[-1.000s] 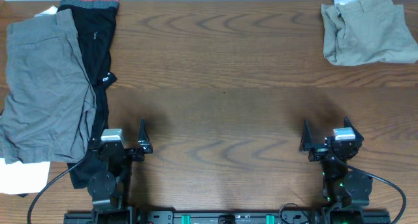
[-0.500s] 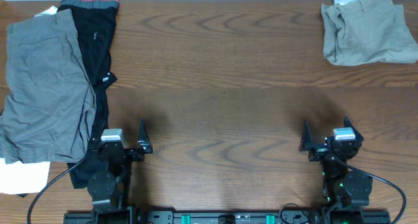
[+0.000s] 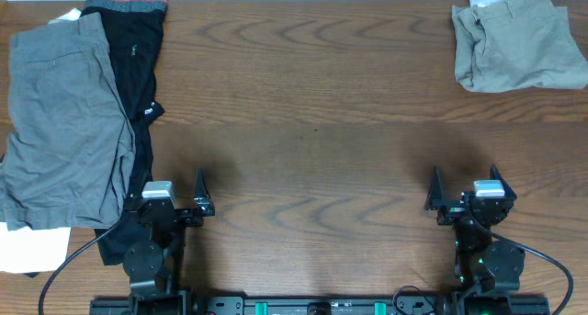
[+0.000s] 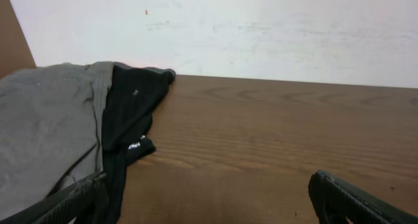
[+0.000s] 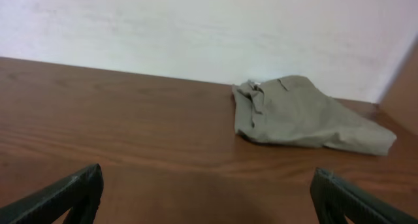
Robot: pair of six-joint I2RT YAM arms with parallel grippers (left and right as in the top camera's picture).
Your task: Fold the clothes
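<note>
Mid-grey shorts (image 3: 64, 131) lie spread at the table's left edge, partly over long black trousers (image 3: 133, 67) with a red-grey waistband. A white T-shirt (image 3: 32, 251) peeks out under them at the near left. Khaki shorts (image 3: 514, 49) sit bunched at the far right. My left gripper (image 3: 165, 185) stands open near the front edge, beside the trousers' leg, holding nothing. My right gripper (image 3: 466, 179) is open and empty at the front right. The left wrist view shows the grey shorts (image 4: 46, 139) and trousers (image 4: 130, 106) ahead of the left gripper (image 4: 209, 201). The khaki shorts (image 5: 307, 116) lie far ahead of the right gripper (image 5: 209, 201).
The brown wooden table (image 3: 312, 122) runs between the two piles. A white wall (image 4: 261, 28) rises behind its far edge. The arms' bases and a black rail (image 3: 312, 306) line the front edge.
The right gripper has shifted slightly to the right. The left arm and the clothes have not moved.
</note>
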